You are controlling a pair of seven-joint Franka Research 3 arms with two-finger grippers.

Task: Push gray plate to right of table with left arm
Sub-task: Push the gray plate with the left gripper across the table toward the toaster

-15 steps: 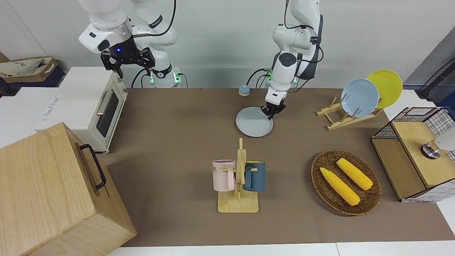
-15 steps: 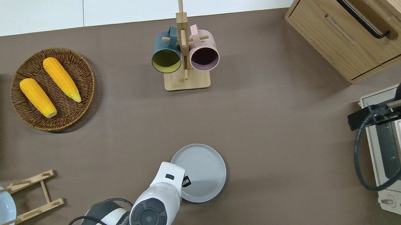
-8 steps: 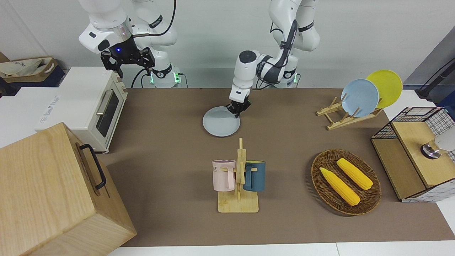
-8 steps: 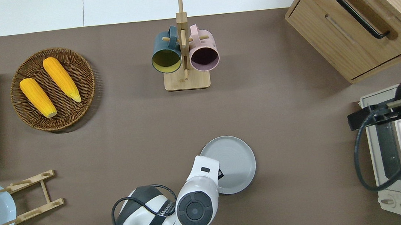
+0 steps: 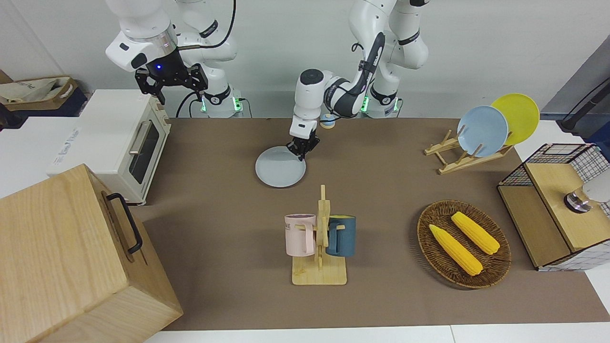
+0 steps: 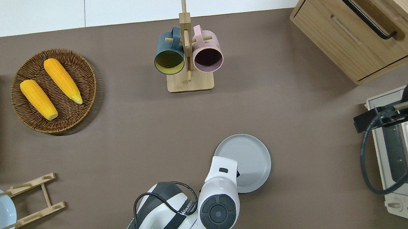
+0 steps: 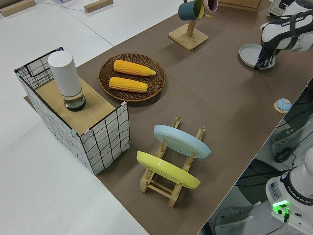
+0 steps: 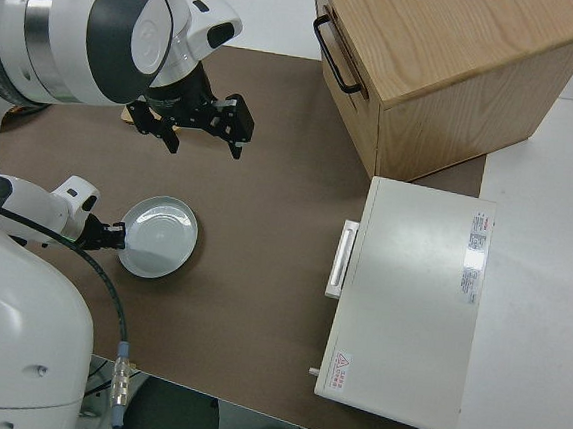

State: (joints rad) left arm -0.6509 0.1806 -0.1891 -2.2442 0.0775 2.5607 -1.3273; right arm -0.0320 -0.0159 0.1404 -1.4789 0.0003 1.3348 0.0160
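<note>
**Inspector A:** Since the earlier frames the plate (image 5: 279, 166) has been sliding along the table (image 5: 228, 247) toward the right arm's end, and the left gripper (image 5: 301, 151) has been travelling with it. A second ago it lay almost level with the mug rack (image 5: 320, 243); now it is lying off to the oven (image 5: 125, 143) side of that rack.

**Inspector B:** Where is the plate sitting now?

**Inspector A:** It is lying flat on the mat, nearer to the robots than the rack, and well apart from the oven. The left gripper is pointing down at the plate's rim on the side toward the left arm's end. In the overhead view the wrist is covering that edge of the plate (image 6: 248, 159).

**Inspector B:** And the fingers?

**Inspector A:** On the left gripper they are together. The right gripper (image 5: 171, 88) is showing its fingers spread and holding nothing; that arm is parked.

**Inspector B:** Surroundings?

**Inspector A:** A small blue knob (image 5: 327, 120) is sitting near the table edge closest to the robots. Toward the left arm's end, a basket (image 5: 431, 247) is holding two corn cobs (image 5: 455, 249), and a blue plate (image 5: 482, 131) and a yellow plate (image 5: 522, 114) are leaning in a wooden stand (image 5: 448, 159). A wooden cabinet (image 5: 71, 257) is standing at the right arm's end.
</note>
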